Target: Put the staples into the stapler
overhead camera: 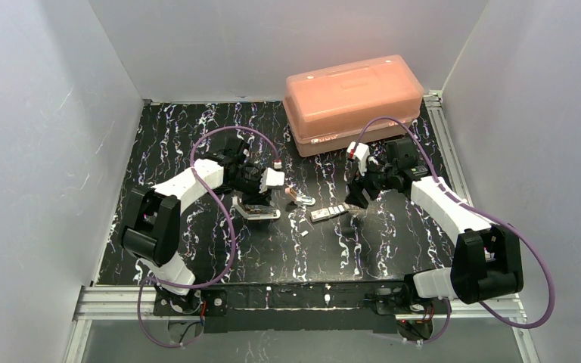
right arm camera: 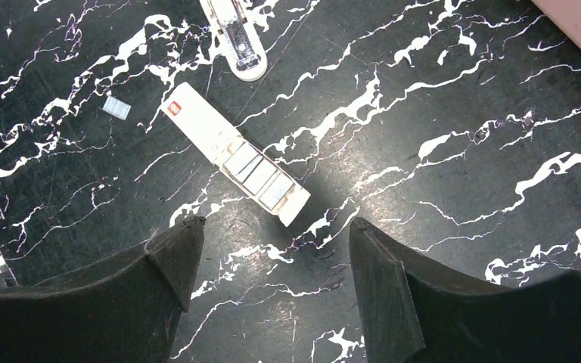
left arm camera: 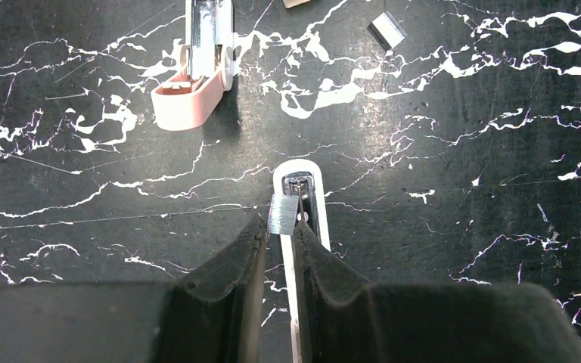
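The stapler (left arm camera: pixel 309 175), a white oblong with a metal channel, lies right under my left gripper (left arm camera: pixel 280 227); in the top view the stapler (overhead camera: pixel 260 212) lies left of centre. The left gripper is shut on a short silver staple strip (left arm camera: pixel 283 214), held tilted over the stapler's left rim beside the channel. A whitish packet (right arm camera: pixel 234 162) with several more strips lies just ahead of my right gripper (right arm camera: pixel 272 227), which is open and empty above the table. The packet (overhead camera: pixel 327 213) sits mid-table.
A white and metal piece with a pinkish-tan block end (left arm camera: pixel 195 83) lies beyond the stapler, also in the right wrist view (right arm camera: pixel 238 38). A loose staple strip (left arm camera: pixel 386 30) lies on the table. A large orange lidded box (overhead camera: pixel 355 102) stands at the back.
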`<state>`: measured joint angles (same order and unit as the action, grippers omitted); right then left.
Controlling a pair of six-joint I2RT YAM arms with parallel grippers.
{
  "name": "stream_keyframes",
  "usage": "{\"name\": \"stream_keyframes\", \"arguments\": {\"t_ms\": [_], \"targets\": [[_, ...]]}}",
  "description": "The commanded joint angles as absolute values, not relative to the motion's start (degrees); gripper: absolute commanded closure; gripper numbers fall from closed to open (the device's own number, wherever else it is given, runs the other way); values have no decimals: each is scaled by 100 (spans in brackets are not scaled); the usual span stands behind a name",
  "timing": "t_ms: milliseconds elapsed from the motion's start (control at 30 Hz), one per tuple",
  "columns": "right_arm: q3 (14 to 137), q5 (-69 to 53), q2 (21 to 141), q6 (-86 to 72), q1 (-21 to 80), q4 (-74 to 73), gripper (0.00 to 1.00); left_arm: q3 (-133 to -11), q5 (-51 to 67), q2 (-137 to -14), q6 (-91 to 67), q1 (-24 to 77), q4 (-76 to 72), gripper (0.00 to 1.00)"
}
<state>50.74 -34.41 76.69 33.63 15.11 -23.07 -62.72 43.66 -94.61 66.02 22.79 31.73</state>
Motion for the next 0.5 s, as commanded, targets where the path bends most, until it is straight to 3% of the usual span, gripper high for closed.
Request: {"name": "stream_keyframes", "arguments": {"t_ms": [0,467], "targets": [[5203,-3498,7717,3369,1491,-2304,23,-6248,4350,-9164,6385,2296,3154,100],[5056,-3370,7565,3239,1484,-2129,24,-5861,4300,-8725,5678,2295,2576,100]]}}
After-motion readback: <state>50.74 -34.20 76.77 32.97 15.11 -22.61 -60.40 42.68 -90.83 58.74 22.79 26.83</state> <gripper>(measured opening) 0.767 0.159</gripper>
